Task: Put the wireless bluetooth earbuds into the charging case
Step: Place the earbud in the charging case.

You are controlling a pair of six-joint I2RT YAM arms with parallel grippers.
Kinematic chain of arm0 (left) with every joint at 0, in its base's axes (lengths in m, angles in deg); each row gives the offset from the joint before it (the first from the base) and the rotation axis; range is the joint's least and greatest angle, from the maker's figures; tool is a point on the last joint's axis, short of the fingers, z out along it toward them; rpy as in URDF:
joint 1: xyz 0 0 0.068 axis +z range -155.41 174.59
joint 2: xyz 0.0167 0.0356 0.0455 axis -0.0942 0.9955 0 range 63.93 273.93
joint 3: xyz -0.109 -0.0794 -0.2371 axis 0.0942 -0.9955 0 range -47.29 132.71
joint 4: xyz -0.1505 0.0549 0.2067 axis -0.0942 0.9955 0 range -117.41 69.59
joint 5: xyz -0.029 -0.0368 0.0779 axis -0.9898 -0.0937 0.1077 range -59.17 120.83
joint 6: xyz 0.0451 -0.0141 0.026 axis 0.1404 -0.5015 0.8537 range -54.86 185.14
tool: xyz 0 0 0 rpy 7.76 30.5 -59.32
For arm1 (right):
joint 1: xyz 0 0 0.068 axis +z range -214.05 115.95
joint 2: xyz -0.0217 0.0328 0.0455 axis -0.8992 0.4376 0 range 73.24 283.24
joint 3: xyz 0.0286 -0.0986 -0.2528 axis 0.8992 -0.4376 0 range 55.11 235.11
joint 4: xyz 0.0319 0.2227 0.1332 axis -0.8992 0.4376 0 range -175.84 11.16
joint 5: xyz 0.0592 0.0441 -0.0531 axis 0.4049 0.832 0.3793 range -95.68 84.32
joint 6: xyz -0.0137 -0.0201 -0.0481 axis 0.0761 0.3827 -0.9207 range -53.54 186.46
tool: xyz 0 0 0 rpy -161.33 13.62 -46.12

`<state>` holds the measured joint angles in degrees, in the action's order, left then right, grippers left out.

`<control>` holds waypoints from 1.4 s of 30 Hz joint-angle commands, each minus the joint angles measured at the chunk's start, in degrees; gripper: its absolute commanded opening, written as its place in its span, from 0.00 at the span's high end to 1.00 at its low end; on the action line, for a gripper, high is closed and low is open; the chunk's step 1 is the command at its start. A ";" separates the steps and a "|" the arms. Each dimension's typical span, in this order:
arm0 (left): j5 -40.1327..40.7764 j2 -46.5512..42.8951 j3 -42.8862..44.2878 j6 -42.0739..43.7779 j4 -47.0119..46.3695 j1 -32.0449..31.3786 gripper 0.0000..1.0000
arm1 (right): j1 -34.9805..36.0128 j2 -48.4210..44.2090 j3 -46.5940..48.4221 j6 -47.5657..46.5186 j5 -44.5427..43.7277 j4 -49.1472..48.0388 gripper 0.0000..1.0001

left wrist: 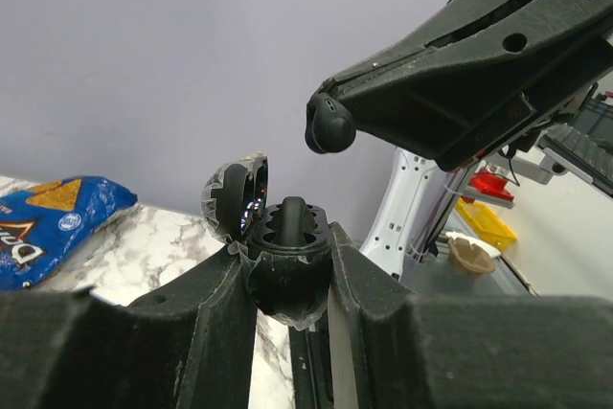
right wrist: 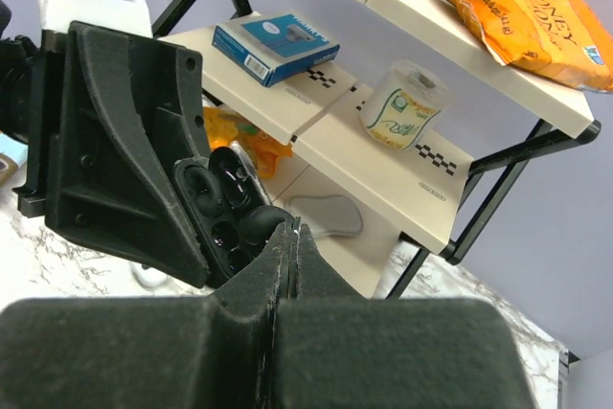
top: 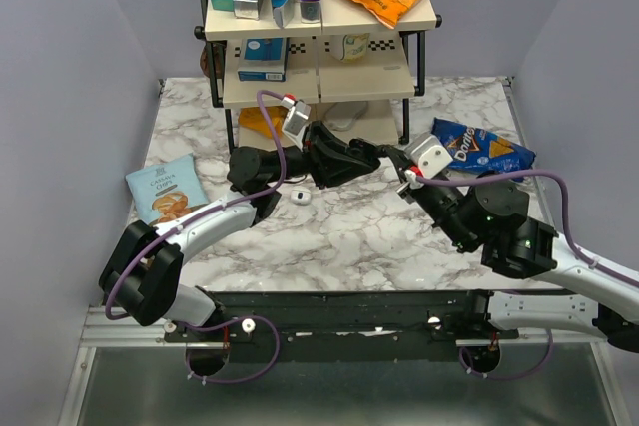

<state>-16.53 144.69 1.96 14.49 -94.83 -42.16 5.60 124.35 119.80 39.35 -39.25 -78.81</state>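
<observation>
My left gripper (left wrist: 284, 241) is shut on the charging case (left wrist: 287, 289), a small black oval held off the table with its lid (left wrist: 235, 200) flipped open. A rounded black piece (left wrist: 292, 217) stands in the case's top; I cannot tell whether it is an earbud. My right gripper (right wrist: 292, 232) is shut on a glossy black earbud (right wrist: 261, 225) at its fingertips. The earbud (left wrist: 329, 126) hangs just above and right of the open case (right wrist: 215, 203). From above, both grippers meet mid-table, left (top: 374, 155) and right (top: 404, 173).
A shelf rack (top: 319, 87) with boxes and snack bags stands at the back. A blue chip bag (top: 484, 150) lies right, a pale snack bag (top: 165, 189) left. A small white object (top: 300, 196) lies below the left arm. A pale grey oval thing (right wrist: 326, 215) lies on the rack's bottom shelf.
</observation>
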 commanded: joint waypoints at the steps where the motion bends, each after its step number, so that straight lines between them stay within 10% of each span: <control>1: -1.51 0.02 1.46 -0.15 -0.17 0.37 1.00 | 0.93 0.39 -0.79 -0.93 1.30 -1.05 0.99; 42: -0.72 -1.82 0.14 -0.32 -1.14 0.72 1.00 | 1.28 2.32 -4.92 -3.12 -4.32 -4.74 0.99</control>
<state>-16.63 144.60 1.99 14.66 -92.23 -41.74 6.40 126.04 115.47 37.14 -42.20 -82.07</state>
